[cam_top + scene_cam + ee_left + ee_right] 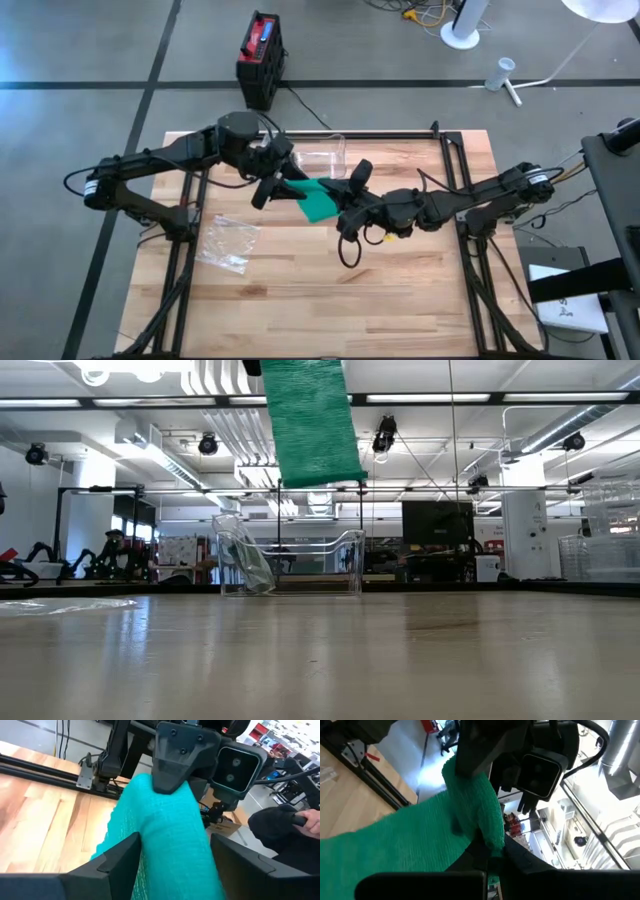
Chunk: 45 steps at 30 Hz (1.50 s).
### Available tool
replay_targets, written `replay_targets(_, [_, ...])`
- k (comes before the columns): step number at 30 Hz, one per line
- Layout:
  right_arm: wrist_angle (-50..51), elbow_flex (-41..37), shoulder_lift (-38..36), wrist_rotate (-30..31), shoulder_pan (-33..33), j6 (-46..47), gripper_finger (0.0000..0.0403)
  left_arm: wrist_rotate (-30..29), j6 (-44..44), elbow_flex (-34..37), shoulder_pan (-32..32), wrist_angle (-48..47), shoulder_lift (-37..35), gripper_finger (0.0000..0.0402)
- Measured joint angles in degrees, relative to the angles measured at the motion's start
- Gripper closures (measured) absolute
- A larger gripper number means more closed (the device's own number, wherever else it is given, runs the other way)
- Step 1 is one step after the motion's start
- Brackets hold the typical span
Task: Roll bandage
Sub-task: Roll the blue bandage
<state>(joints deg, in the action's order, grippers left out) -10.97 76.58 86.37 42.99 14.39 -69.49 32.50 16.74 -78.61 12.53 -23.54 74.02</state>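
Four cameras around one wooden slatted tabletop (330, 290)
Overhead looks down at a slant; low looks level across; both wrists sit close to the green woven bandage strip (318, 203).
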Motion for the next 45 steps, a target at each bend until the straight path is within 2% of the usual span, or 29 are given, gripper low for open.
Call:
replay_targets(4, [0.0, 0.0, 0.0, 0.0, 0.0, 0.0, 0.0394, -0.3, -0.5, 0.0, 0.0, -0.1, 0.0, 0.0176])
replay_targets(6, [0.4, 0.0, 0.0, 0.0, 0.3, 1.0, 0.0393, -0.3, -2.2, 0.0, 0.0, -0.5, 0.0, 0.0195])
replay_targets(11, [3.4, 0.0, 0.0, -1.0, 0.6, 8.2, 0.0373, -0.8, -6.6, 0.0, 0.0, -1.5, 0.0, 0.0288])
replay_targets(14, [4.6, 0.1, 0.0, -1.1, 0.6, 17.0, 0.0342, -2.4, -9.5, 0.0, 0.0, -1.6, 0.0, 0.0356])
replay_targets(16, [5.8, 0.1, -0.2, -1.4, 0.6, 24.2, 0.0315, -3.2, -11.4, 0.0, 0.0, -2.1, -0.1, 0.0384])
replay_targets(19, [11.1, 1.0, -1.3, -5.3, 0.6, 34.7, 0.0269, -4.3, -16.0, -0.2, 0.0, -3.9, -0.1, 0.0377])
replay_targets(22, [17.1, 3.1, -2.9, -13.4, -0.4, 45.0, 0.0222, -6.5, -23.2, -0.4, 0.0, -5.8, -0.2, 0.0359])
replay_targets(25, [19.8, 5.2, -4.2, -21.1, -2.5, 54.5, 0.0183, -9.0, -30.1, -0.4, -0.1, -7.3, -0.2, 0.0361])
replay_targets(31, [21.1, 5.8, -4.7, -26.3, -7.8, 67.6, 0.0138, -11.1, -38.7, -0.4, -0.4, -7.0, -0.2, 0.0391])
replay_targets(37, [23.1, 5.6, -3.7, -33.0, -11.4, 73.9, 0.0136, -11.1, -46.8, -0.4, -1.5, -7.2, -0.7, 0.0382])
replay_targets(40, [23.7, 5.4, -3.8, -33.2, -12.3, 75.6, 0.0156, -12.9, -50.4, -0.4, -2.1, -7.1, -1.0, 0.0379])
replay_targets(43, [25.2, 5.3, -3.8, -33.4, -12.5, 75.6, 0.0186, -18.1, -52.6, -0.4, -2.7, -6.6, -1.2, 0.0381])
replay_targets(45, [26.0, 5.3, -3.8, -35.6, -12.6, 74.8, 0.0205, -19.3, -53.0, -0.4, -2.8, -5.9, -1.4, 0.0384])
